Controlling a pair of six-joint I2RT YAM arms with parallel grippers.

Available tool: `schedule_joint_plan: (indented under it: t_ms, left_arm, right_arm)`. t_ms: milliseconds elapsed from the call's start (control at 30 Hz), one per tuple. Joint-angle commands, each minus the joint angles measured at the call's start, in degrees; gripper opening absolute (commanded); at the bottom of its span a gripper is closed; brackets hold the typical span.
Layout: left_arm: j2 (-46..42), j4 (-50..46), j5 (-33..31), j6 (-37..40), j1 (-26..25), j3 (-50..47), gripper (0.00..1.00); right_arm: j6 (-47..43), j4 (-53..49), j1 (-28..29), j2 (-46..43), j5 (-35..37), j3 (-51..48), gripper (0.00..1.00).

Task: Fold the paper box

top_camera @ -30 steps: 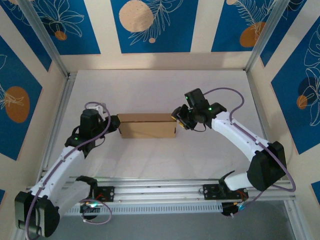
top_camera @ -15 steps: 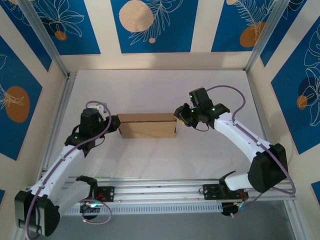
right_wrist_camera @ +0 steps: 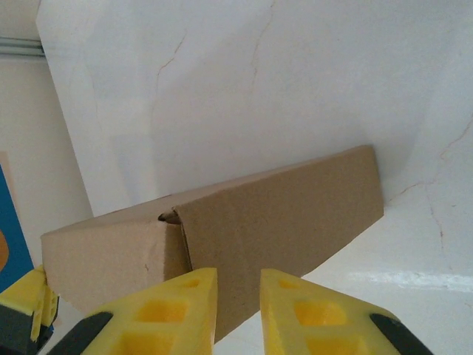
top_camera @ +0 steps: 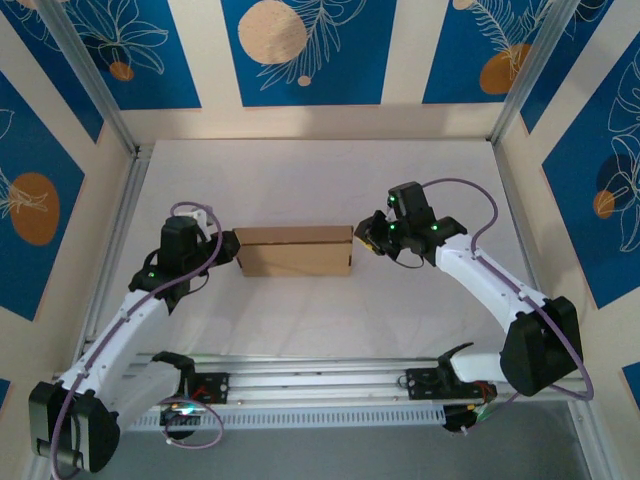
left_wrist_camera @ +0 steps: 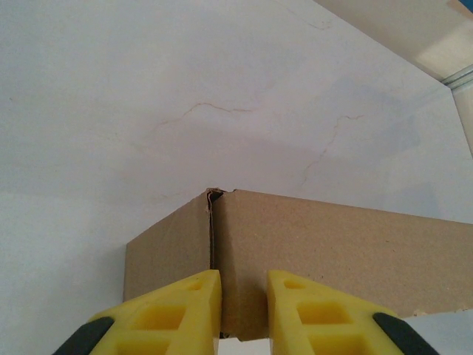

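Paper box [top_camera: 295,251] mid table [top_camera: 300,170], looks closed. L gripper [top_camera: 232,247] at left end, R gripper [top_camera: 365,235] just beside right end; both jaws narrowly apart, L grip unclear, R empty. Prob. final squaring; next: press ends inward.

Paper box [top_camera: 296,251], left tool [top_camera: 231,247] at its left end, grip unclear

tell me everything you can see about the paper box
The paper box is plain brown cardboard, folded into a long, shallow rectangular shape with its top closed. It is at the white table, mid-workspace. Small gaps show at corner seams on both ends. The left end effector is at its left end, grip unclear. The right end effector sits just off its right end.
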Motion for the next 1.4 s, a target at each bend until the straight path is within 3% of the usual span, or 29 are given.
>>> schedule_joint_plan:
  t_ms: [0,567,1367]
  left_arm:
    - [2.0,-10.4,-2.7,1.5,0.9,-1.2,0.22]
    - [2.5,-10.1,-2.2,1.3,0.9,-0.8,0.21]
    - [2.8,-10.5,-2.4,1.2,0.9,-0.2,0.22]
  right_arm:
    - [-1.3,0.6,-0.2,-2.1,-1.2,1.5,0.24]
    - [-1.6,1.4,2.2,0.0,-5.0,3.3,0.28]
    - [-4.8,1.3,1.2,0.8,-1.7,-3.7,0.16]
